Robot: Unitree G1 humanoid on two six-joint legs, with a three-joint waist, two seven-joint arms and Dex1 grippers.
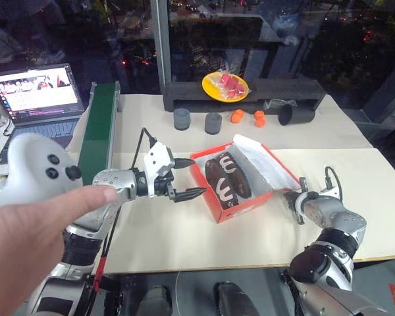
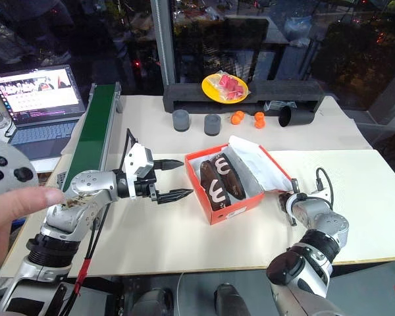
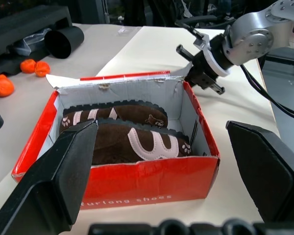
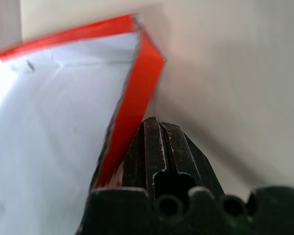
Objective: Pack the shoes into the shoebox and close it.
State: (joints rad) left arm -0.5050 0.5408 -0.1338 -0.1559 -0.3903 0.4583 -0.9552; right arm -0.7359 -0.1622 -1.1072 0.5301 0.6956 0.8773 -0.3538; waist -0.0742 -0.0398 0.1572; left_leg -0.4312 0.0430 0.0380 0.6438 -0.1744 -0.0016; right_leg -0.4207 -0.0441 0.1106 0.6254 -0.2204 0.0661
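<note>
The red-orange shoebox (image 1: pixel 218 212) stands open on the cream table, and two dark brown shoes (image 1: pixel 227 178) with white markings lie side by side in it. Its lid (image 1: pixel 266 163) leans back on the right, white side up. My left gripper (image 1: pixel 195 176) hovers open just left of the box, pointing at it; its fingers (image 3: pixel 63 181) frame the box's long side wall (image 3: pixel 137 181) in the left wrist view. My right gripper (image 1: pixel 293 197) is shut, empty, with its fingertips (image 4: pixel 159 142) right at the lid's red outer edge (image 4: pixel 137 83).
A person's hand holding a white controller (image 1: pixel 36 168) reaches in at the left. A laptop (image 1: pixel 36 95) and a green strip (image 1: pixel 99 128) are behind it. At the back are two grey foam cylinders (image 1: pixel 182 118), orange balls (image 1: pixel 247 117), a tipped black cup (image 1: pixel 296 114) and a yellow plate (image 1: pixel 225 85) on a black foam tray (image 1: pixel 184 92).
</note>
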